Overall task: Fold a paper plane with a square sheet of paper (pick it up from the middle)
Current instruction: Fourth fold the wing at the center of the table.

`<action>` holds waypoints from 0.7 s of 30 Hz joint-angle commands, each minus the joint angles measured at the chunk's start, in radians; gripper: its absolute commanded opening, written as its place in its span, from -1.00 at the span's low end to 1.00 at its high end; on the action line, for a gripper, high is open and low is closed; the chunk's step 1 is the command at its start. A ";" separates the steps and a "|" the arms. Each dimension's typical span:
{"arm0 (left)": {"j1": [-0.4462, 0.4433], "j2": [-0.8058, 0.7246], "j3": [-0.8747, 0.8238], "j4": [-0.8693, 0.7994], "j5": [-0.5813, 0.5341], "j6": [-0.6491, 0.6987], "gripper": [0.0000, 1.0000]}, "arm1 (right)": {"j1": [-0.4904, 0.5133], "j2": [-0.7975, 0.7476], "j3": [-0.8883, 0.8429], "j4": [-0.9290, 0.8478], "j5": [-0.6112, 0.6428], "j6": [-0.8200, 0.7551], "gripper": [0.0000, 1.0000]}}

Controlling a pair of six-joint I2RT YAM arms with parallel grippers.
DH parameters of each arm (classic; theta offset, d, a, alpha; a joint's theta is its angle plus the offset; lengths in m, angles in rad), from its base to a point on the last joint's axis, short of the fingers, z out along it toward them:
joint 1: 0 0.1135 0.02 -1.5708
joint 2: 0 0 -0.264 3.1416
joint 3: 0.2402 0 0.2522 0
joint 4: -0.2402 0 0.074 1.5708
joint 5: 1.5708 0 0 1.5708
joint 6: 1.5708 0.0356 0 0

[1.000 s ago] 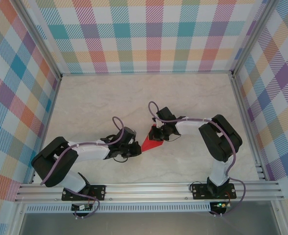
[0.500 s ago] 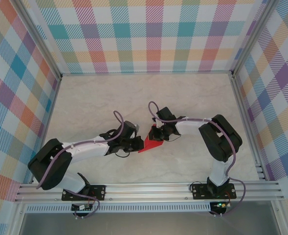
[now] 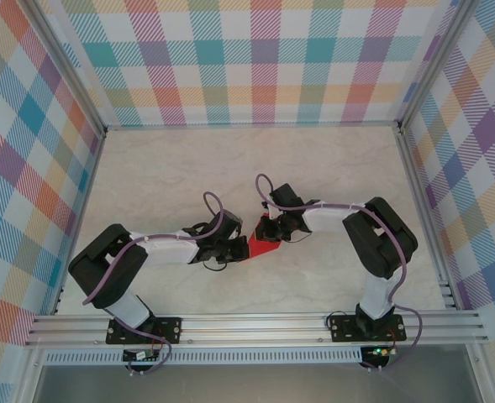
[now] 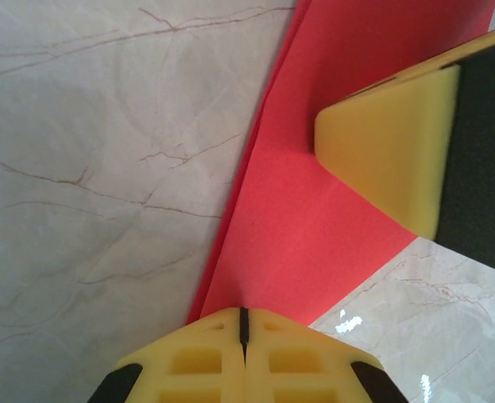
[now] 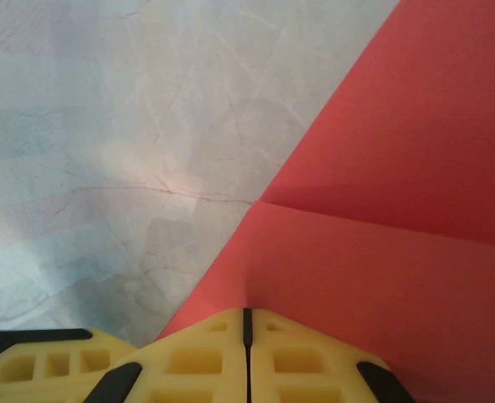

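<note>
Bright-red square sheet of paper (image 3: pixel 262 246) isn't a plane yet. Both grippers are closed, tips pressing on it: the left gripper (image 4: pixel 243 323) at its 8 o'clock corner, the right gripper (image 5: pixel 247 323) at its 12 o'clock edge. It lies mid-table on the pale marble-look tabletop (image 3: pixel 163 185) as a small layered wedge, so I'd guess the early folds are in and the wings are left.

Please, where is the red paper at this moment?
In the top view, the red paper lies near the middle of the table, between the left fingers and the right fingers, both touching it.
</note>
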 commanded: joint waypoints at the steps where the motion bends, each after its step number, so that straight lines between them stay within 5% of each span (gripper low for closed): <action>1: 0.011 0.027 -0.004 -0.015 -0.016 -0.005 -0.94 | -0.005 -0.068 -0.018 0.028 -0.043 -0.050 -0.87; 21: 0.010 0.026 -0.035 -0.014 0.005 -0.010 -0.98 | -0.066 0.021 -0.006 -0.012 -0.026 -0.110 -0.87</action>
